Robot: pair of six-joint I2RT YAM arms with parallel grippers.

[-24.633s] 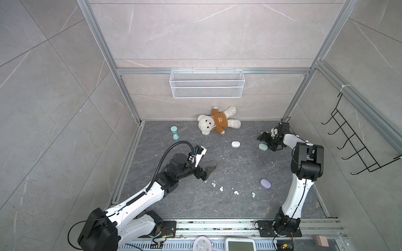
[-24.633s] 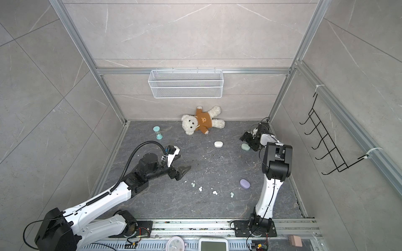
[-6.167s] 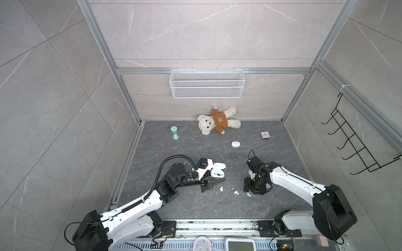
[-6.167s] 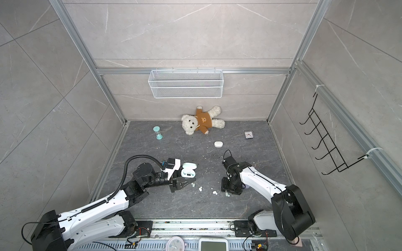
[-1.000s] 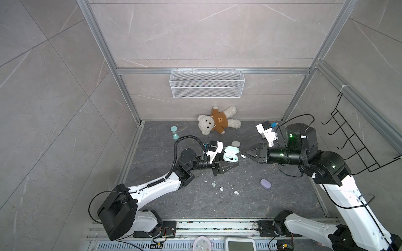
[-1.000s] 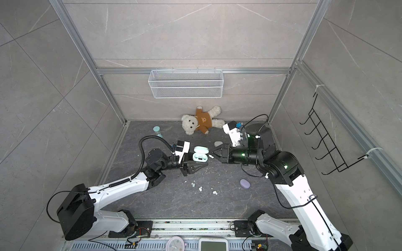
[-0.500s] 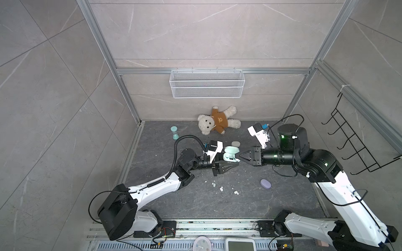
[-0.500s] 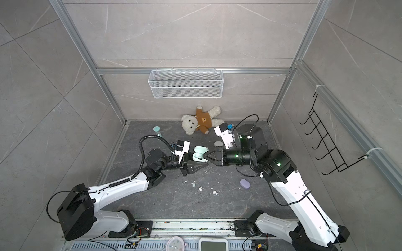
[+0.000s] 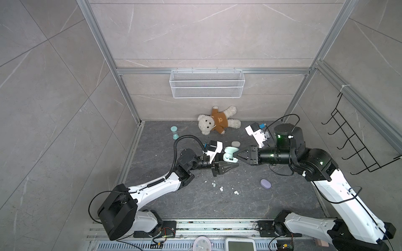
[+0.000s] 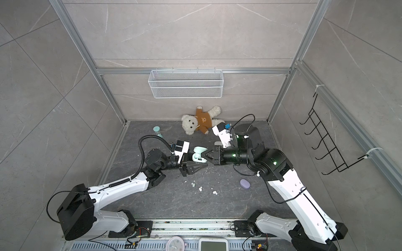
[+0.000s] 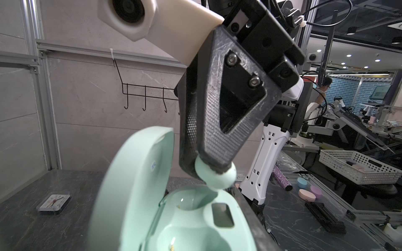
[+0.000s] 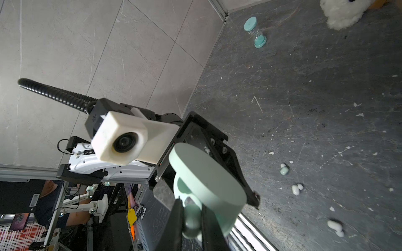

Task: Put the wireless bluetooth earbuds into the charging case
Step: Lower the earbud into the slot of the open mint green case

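Vs. a sec ago, the right gripper (image 9: 235, 154) has edged in a little and its tip now sits right at the case (image 9: 228, 155). The left arm and case have barely shifted.

Right gripper is clamped on a mint bud (image 11: 215, 177), pinched btw. its two black fingers (image 12: 177, 217). In the left wrist view the bud hangs over the far socket (image 11: 195, 201) of the case, w/ its lower end at the socket rim. Can't tell if it's seated.

Left gripper (image 9: 232, 162) is clamped on the case base, holding it up off the table (image 9: 195, 202) near ctr. The lid (image 11: 134, 184) stands open, tipped back toward the left arm's wrist camera.

Both top views show the two grippers tip to tip over the case (image 10: 198, 157), the right gripper (image 10: 204, 157) reaching in from the right.

Loose buds lie on the table in front of the grippers, well apart from the case: one mint (image 12: 283, 169), a white one (image 12: 296, 189) near it, another white (image 12: 336, 226) further along.

A closed lilac case (image 9: 266, 183) lies right of them. A pale case (image 9: 235, 143) sits just behind the grippers. Teddy (image 9: 217, 122) lies by the back wall, hourglass (image 9: 174, 132) at back left.
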